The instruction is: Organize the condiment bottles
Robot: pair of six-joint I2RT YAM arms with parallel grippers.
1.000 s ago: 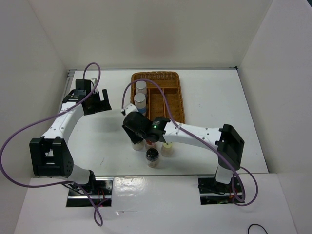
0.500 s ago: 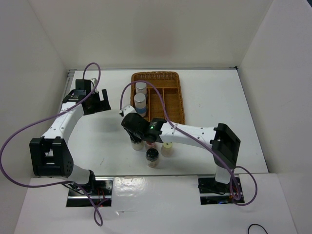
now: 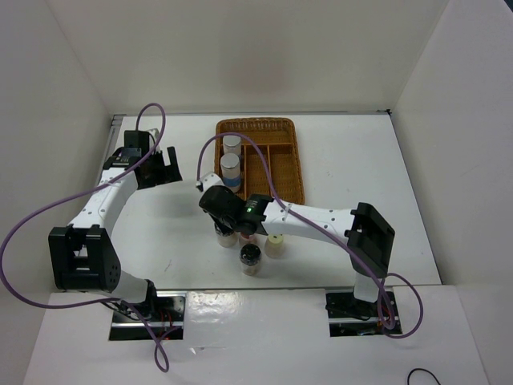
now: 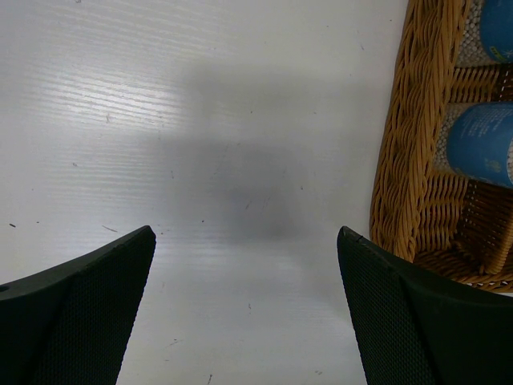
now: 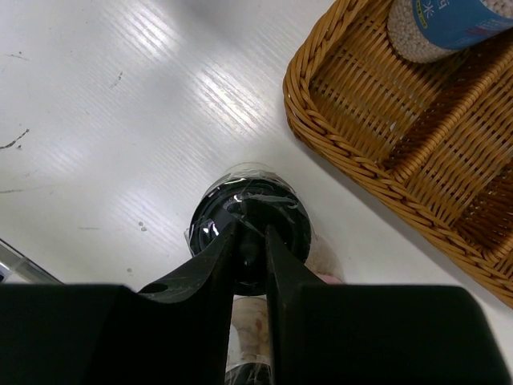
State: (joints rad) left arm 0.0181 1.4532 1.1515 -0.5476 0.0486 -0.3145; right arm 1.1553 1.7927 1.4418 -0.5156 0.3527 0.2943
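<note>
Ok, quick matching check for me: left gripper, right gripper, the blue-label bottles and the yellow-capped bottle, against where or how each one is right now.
Things:
1. left gripper
2. right gripper
3. blue-label bottles
4. pale-yellow-capped bottle

Places or states:
A. standing on the table, on the near side of the basket
B. shut, tips at a dark-capped bottle
C. inside the basket
D. open, over the table beside the basket

Pairs: 1-D, 2-B, 3-C, 4-A
</note>
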